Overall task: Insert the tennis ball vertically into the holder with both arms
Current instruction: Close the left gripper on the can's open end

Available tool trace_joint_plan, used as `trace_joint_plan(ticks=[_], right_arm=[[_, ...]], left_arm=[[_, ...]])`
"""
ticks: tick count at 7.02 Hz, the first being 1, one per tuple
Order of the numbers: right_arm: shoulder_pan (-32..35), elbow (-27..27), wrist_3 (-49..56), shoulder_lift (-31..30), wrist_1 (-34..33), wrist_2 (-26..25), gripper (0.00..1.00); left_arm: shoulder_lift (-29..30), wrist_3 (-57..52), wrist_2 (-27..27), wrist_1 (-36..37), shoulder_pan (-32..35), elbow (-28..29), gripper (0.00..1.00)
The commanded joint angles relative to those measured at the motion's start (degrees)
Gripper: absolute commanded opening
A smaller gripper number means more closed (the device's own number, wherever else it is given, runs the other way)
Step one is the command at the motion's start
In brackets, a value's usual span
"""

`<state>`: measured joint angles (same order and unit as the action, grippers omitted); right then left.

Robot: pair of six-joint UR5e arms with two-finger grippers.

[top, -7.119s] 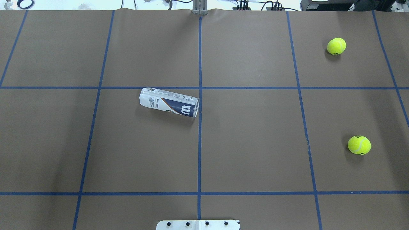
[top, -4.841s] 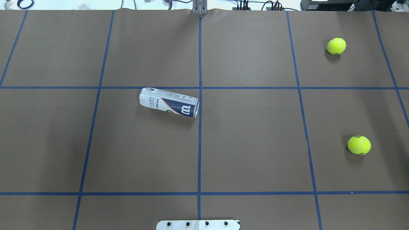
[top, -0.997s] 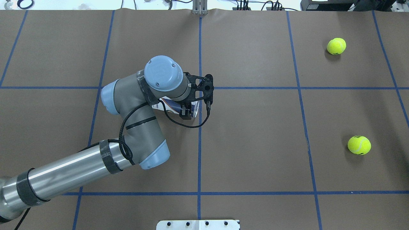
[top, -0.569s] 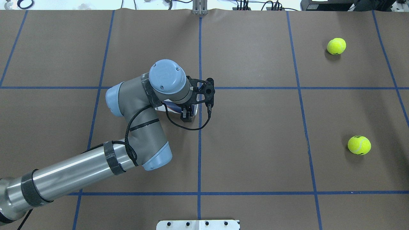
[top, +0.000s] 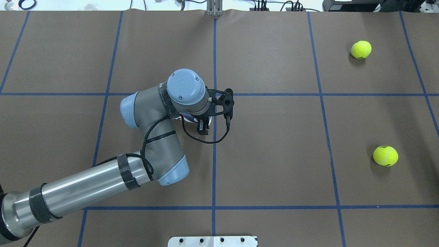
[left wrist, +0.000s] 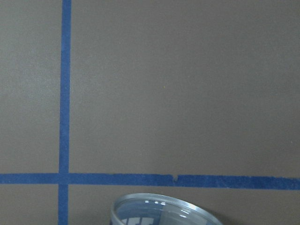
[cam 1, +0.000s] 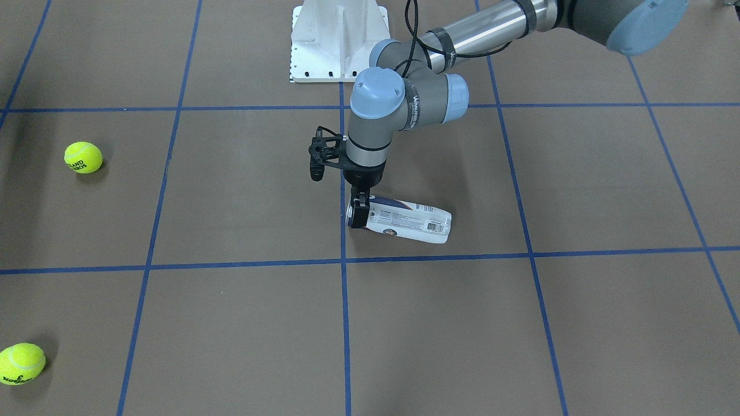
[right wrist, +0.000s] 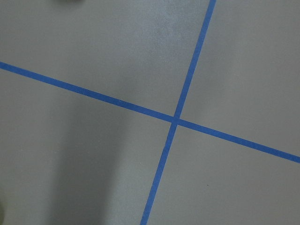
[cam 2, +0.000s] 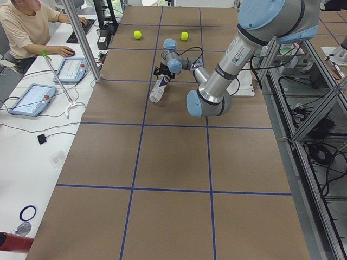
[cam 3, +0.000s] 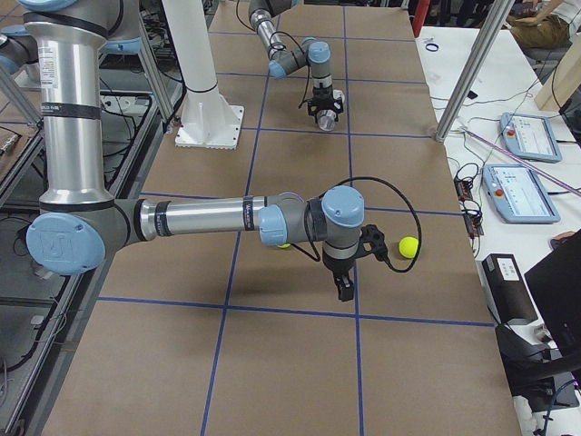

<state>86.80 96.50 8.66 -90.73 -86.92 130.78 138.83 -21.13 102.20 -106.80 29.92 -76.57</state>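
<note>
The holder (cam 1: 410, 222) lies on its side on the brown table, its mouth toward the centre line. It is mostly hidden under my left arm in the overhead view (top: 187, 117), and its rim shows at the bottom of the left wrist view (left wrist: 164, 206). My left gripper (cam 1: 359, 215) points down at the mouth end, open, one finger on each side of the tube. Two tennis balls (top: 361, 49) (top: 385, 155) lie far right. My right gripper (cam 3: 345, 289) hovers near one ball (cam 3: 408, 245); I cannot tell whether it is open or shut.
The white pedestal base (cam 1: 338, 40) stands at the robot's edge of the table. Blue tape lines (top: 214, 154) grid the table. An operator (cam 2: 27, 27) and tablets (cam 2: 32, 97) are at a side desk beyond the far edge.
My left arm has come into the overhead view and reached the holder's mouth end. Over the last second it shifted a little to the right. The holder and balls have not moved.
</note>
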Motion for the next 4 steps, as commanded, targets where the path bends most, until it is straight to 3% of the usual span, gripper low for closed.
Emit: trace_joint_plan(ticks=[1, 4], right_arm=[[-0.05, 0.00, 0.04, -0.06, 0.00, 0.00, 1.00], [-0.05, -0.35, 0.04, -0.06, 0.00, 0.00, 1.00]], left_arm=[[1.09, -0.23, -0.07, -0.25, -0.04, 2.20, 0.95], [1.09, -1.37, -0.07, -0.25, -0.04, 2.48, 0.94]])
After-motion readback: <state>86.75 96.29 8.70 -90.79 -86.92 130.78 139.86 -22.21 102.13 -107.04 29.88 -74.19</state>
